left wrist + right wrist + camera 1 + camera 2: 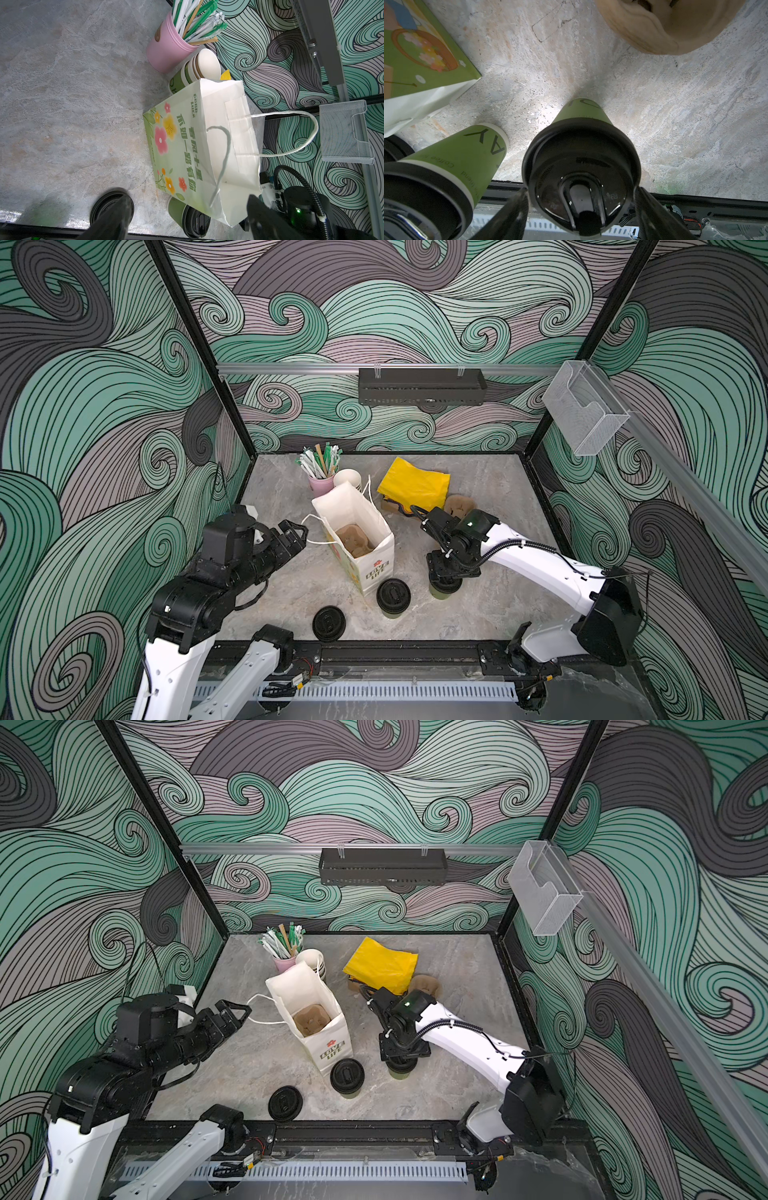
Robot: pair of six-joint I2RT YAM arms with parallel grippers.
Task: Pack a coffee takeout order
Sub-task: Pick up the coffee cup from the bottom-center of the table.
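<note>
We see the right jaws pointing down over a lidded cup [581, 114] that stands upright on the tabletop [478, 614], to the right of the paper bag [376, 568]. In the right wrist view the jaws sit one on each side of the cup's black lid [581, 166], right at its rim. We cannot tell whether they press on it or only stand beside it.

The left jaws are spread wide with nothing between them. They are raised and aimed at the left side of the bag, just beside its white string handle [312, 531].

The bag stands open and upright near the middle of the tabletop, with a brown cup holder [353, 541] at its bottom. A second lidded cup [393, 596] stands just beside the bag's near corner. A loose lid [329, 623] lies flat near the front edge, apart from both cups.

Behind the bag we find a stack of empty cups [347, 479] with cream insides, and next to it a pink cup of straws [321, 485]. The yellow napkins [413, 485] lie in a loose pile at the back, right of the bag. A spare cup holder [459, 504] lies beside them, partly under the right arm.
</note>
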